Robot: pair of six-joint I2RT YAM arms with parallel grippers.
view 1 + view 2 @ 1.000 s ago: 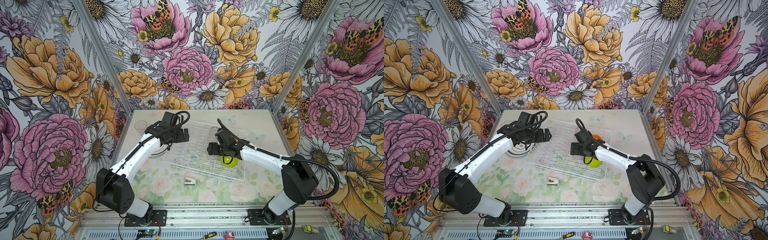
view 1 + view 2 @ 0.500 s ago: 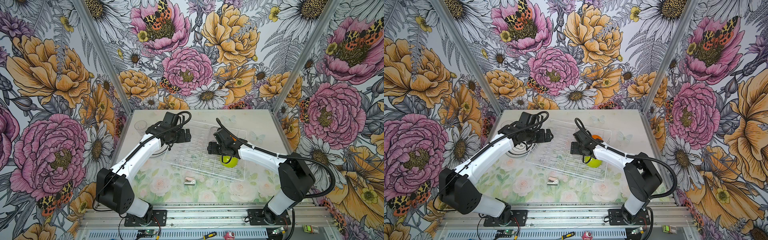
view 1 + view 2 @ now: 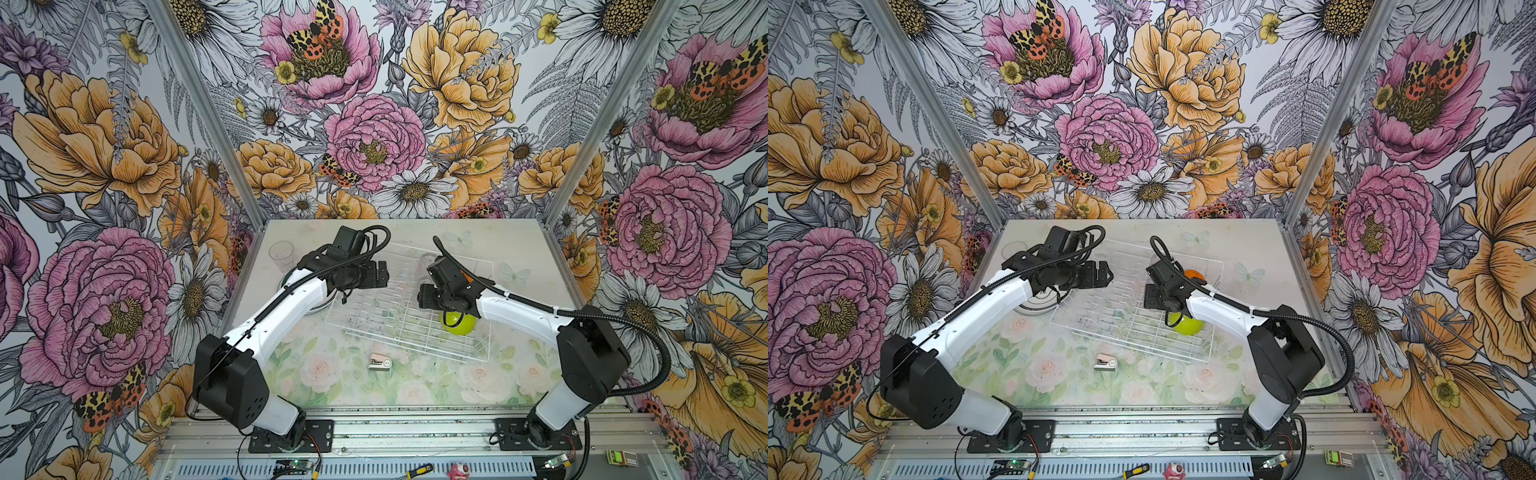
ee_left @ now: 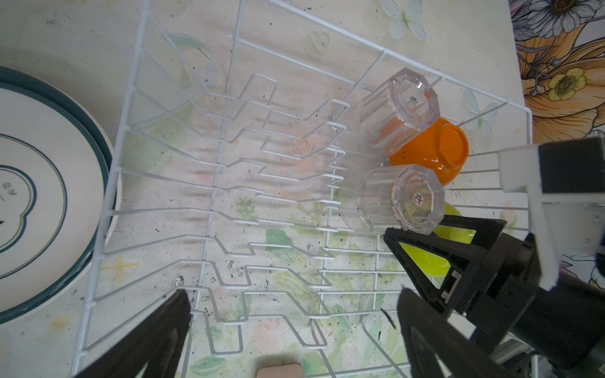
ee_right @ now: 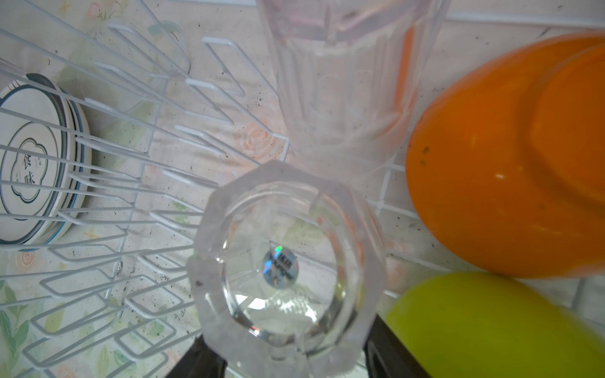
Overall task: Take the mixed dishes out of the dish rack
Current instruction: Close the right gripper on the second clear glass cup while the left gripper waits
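- Though straddling tumbler in dish rack, cannot confirm pinch by right gripper.
- Left gripper spread wide, empty, above the rack.
- Second tumbler, orange bowl, lime bowl alongside in rack.
- Plates stacked on worktop beside rack.

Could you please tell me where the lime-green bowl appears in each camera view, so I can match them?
In a top view: the lime-green bowl sits in the near right part of the dish rack.
In a top view: the bowl is in that same part.
Left wrist: the bowl is beside a clear tumbler, partly hidden.
Right wrist: the bowl is next to the orange bowl.
Shared landmark: the rack's white wires.
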